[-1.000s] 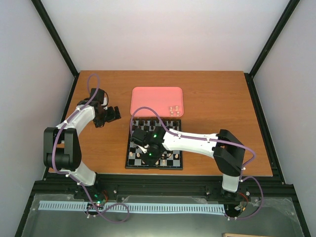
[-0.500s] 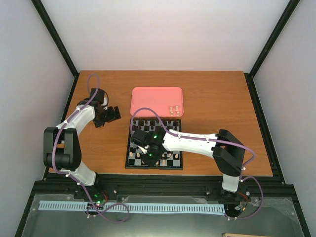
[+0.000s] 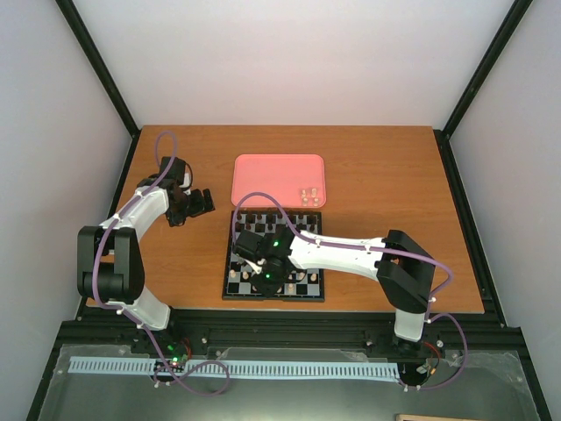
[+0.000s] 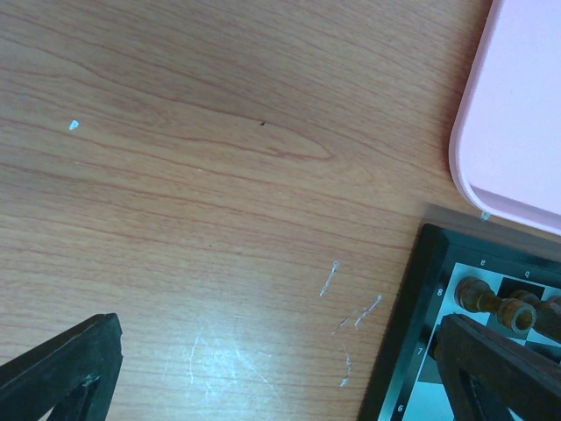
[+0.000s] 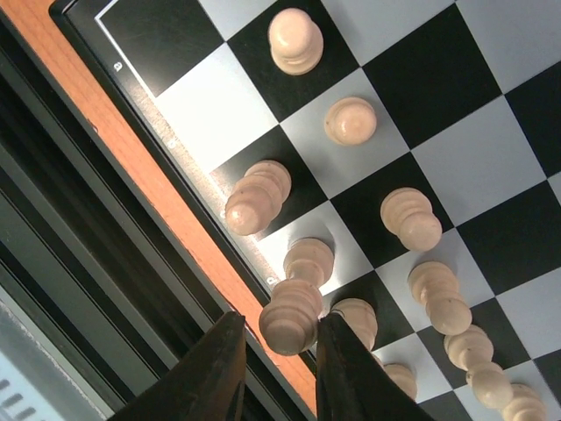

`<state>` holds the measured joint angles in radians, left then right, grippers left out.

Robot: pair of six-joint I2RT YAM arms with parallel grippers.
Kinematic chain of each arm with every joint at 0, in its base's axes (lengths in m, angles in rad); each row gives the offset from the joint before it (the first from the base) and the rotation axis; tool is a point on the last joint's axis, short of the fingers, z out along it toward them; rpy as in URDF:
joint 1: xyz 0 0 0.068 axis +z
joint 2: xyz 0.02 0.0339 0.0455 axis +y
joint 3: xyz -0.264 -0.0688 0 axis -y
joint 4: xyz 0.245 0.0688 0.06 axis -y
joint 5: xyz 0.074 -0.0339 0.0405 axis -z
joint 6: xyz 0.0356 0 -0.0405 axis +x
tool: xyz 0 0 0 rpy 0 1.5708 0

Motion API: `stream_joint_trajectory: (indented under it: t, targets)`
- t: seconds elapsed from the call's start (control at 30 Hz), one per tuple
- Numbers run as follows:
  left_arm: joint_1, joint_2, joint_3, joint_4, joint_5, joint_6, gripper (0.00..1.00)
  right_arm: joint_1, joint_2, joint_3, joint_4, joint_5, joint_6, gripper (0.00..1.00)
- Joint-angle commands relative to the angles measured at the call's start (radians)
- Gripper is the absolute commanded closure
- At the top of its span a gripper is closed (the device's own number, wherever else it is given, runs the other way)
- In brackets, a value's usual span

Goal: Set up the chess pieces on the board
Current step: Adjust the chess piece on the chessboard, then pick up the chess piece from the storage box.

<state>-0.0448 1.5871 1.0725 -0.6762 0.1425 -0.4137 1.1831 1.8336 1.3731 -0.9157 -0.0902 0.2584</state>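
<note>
1. The small black-and-white checkered chessboard [image 3: 317, 263] lay on the brown wooden table [image 3: 386, 175], just at 6 o'clock of the plain pink rounded tray [image 3: 272, 171].
2. The right gripper [image 5: 280, 326] hung low over the board's 6 o'clock edge with its claw narrow. One cream-white turned piece [image 5: 289, 317] stood between the fingertips, with a thin gap showing on one side.
3. More cream-white chess pieces [image 5: 351, 120] stood on squares near that edge, from 12 to 4 o'clock of the piece between the fingertips.
4. Dark brown pieces [image 3: 272, 216] lined the board's 12 o'clock edge.
5. A few pale pieces [image 3: 308, 196] sat in the tray's 5 o'clock corner.
6. The left gripper [image 4: 276, 351] hovered over bare table at 10 o'clock of the board, with its claw wide and nothing in it.
</note>
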Motion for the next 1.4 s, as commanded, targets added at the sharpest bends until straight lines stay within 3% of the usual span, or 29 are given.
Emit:
stream_joint_trajectory:
  t: [0.0, 0.43, 0.8, 1.0, 1.37]
  targets:
    - [-0.001, -0.001, 0.019, 0.008, 0.002, 0.019, 0.0, -0.004, 0.012, -0.009, 0.004, 0.007, 0.008, 0.74]
    - [-0.001, 0.004, 0.031, 0.004, 0.006, 0.018, 0.0, -0.005, -0.035, 0.029, -0.019, 0.094, 0.014, 0.65]
    - [-0.001, 0.016, 0.049, 0.002, 0.014, 0.015, 0.0, -0.028, -0.097, 0.181, -0.117, 0.235, 0.019, 0.57]
    - [-0.003, 0.021, 0.058, 0.002, 0.026, 0.012, 0.0, -0.253, -0.052, 0.311, -0.138, 0.211, 0.001, 0.54]
    - [-0.002, -0.013, 0.09, -0.028, 0.005, 0.008, 0.0, -0.617, 0.304, 0.66, -0.128, 0.256, -0.058, 0.65]
